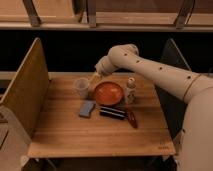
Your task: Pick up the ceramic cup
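A: Where is the ceramic cup (pixel 81 87) found?

B: Upright at the left rear of the table (pixel 100 140). The gripper (pixel 95 77) is poised just above and to its right; how wide it is set cannot be told. The orange-red bowl (pixel 108 93) is placed just beside.

A: What might be spoiled?

B: With an off-centre descent, the cup could be tipped or the bowl's rim struck.

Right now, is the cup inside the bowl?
No, the cup stands on the table beside the bowl, with the gripper hovering near the cup.
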You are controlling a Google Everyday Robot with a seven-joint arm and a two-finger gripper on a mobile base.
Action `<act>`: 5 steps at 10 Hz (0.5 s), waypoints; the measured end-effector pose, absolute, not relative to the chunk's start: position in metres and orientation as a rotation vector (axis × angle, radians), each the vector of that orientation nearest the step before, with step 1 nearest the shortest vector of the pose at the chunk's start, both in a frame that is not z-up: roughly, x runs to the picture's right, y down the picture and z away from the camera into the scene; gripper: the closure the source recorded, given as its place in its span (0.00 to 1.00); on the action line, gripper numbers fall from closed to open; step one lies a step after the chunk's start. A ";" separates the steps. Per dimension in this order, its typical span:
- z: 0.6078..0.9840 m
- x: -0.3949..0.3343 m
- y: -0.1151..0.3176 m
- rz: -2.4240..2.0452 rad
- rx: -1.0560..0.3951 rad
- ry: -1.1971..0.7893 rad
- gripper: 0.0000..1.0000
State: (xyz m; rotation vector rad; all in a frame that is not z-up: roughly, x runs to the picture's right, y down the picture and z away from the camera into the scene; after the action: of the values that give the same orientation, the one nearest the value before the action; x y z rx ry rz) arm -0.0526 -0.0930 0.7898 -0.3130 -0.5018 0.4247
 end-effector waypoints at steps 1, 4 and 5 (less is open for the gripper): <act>0.803 -0.051 -0.108 0.395 -0.285 -0.486 0.40; 0.843 -0.061 -0.127 0.337 -0.275 -0.462 0.40; 0.854 -0.065 -0.126 0.328 -0.287 -0.458 0.40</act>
State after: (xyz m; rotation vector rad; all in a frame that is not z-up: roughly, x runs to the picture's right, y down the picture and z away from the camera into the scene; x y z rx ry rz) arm -0.0649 -0.1263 0.8542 -0.2875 -0.4579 0.3279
